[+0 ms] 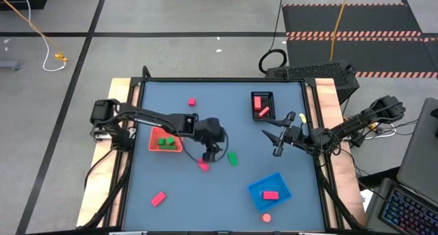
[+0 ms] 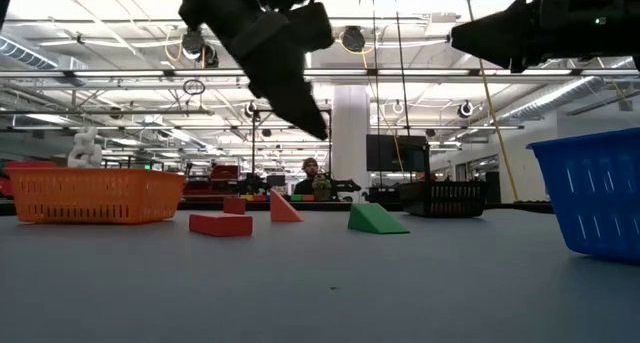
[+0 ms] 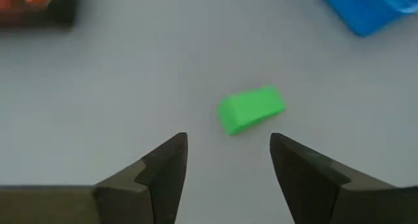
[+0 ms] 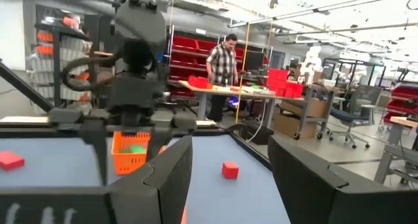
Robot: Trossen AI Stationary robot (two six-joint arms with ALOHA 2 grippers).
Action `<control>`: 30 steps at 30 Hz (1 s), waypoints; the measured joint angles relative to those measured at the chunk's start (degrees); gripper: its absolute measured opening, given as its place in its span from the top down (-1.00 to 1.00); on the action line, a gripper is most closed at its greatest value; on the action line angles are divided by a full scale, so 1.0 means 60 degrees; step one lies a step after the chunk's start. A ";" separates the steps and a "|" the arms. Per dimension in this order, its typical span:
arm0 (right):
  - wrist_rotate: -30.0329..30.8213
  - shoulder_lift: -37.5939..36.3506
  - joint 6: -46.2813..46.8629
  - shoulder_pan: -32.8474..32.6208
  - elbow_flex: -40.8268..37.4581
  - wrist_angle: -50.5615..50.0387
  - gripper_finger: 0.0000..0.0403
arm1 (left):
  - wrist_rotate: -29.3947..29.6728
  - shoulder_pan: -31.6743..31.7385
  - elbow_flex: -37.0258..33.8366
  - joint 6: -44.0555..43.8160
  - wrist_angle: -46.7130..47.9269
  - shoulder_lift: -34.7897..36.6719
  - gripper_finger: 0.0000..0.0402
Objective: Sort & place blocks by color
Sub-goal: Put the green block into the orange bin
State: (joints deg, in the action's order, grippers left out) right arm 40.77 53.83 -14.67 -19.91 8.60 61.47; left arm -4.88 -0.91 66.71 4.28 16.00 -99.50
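Note:
A green wedge block (image 3: 251, 110) lies flat on the table (image 1: 205, 207) just ahead of my left gripper (image 3: 228, 145), which hangs open above the table and slants down toward it. In the high view this block (image 1: 233, 158) is right of the left gripper (image 1: 219, 151), and a pink block (image 1: 203, 166) lies below it. Other loose blocks are a red cube (image 1: 191, 101), a red bar (image 1: 158, 199) and a red piece (image 1: 266, 218). My right gripper (image 1: 273, 143) waits open, raised at mid right.
An orange tray (image 1: 175, 148) holding green blocks sits at the left, under my left arm. A black tray (image 1: 262, 96) with red blocks stands at the far right. A blue tray (image 1: 260, 195) with a red block is at the near right. A person stands beyond the table.

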 joint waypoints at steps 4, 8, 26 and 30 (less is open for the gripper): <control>-0.0004 -0.0008 -0.0059 0.0005 -0.0003 -0.0071 0.03 | -0.0394 0.0008 0.0443 0.1344 0.0085 -0.0495 -0.09; 0.0004 -0.0010 -0.0063 0.0005 -0.0003 -0.0141 0.03 | -0.0976 0.0102 0.1270 0.2065 0.0125 -0.1138 -0.14; -0.0007 -0.0008 0.0011 -0.0009 0.0001 -0.0319 0.03 | -0.1442 0.0163 0.4135 0.5314 0.3221 -0.3530 -0.20; -0.0007 -0.0008 -0.0149 -0.0011 0.0001 -0.0362 0.03 | -0.1429 -0.0027 0.4124 0.5690 0.3119 -0.3624 -0.20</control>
State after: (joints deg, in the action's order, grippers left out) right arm 40.73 53.78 -15.57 -19.98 8.60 59.29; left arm -13.45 -1.07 91.46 38.42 34.72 -121.24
